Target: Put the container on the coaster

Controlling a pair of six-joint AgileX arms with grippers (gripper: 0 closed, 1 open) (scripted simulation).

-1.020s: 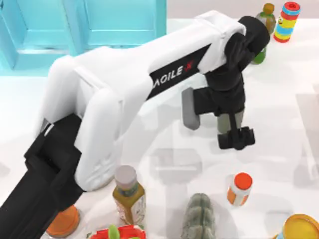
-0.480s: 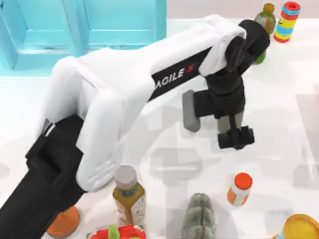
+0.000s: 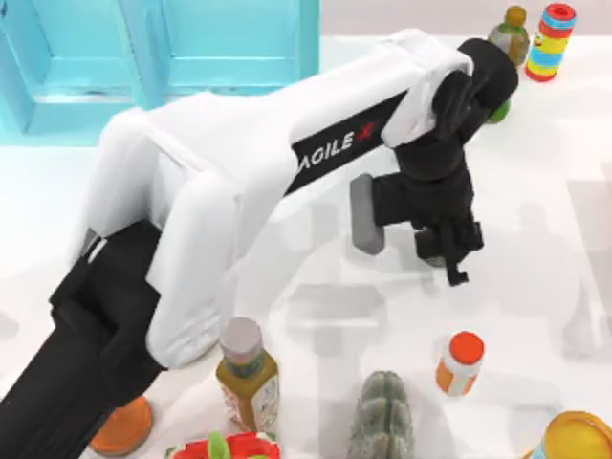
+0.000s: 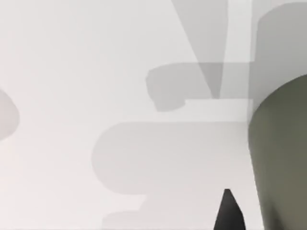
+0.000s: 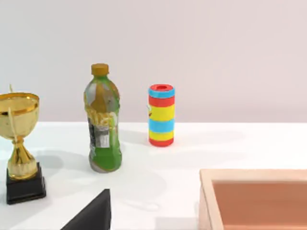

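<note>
Our left gripper (image 3: 449, 251) has swung since a second ago, fingers now pointing downward beside the container (image 4: 283, 158); whether they grasp it, we cannot tell.

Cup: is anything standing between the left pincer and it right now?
Nothing visible does. The left pincer hangs right at the cup, and in the left wrist view bare table runs up to the cup's wall.
</note>
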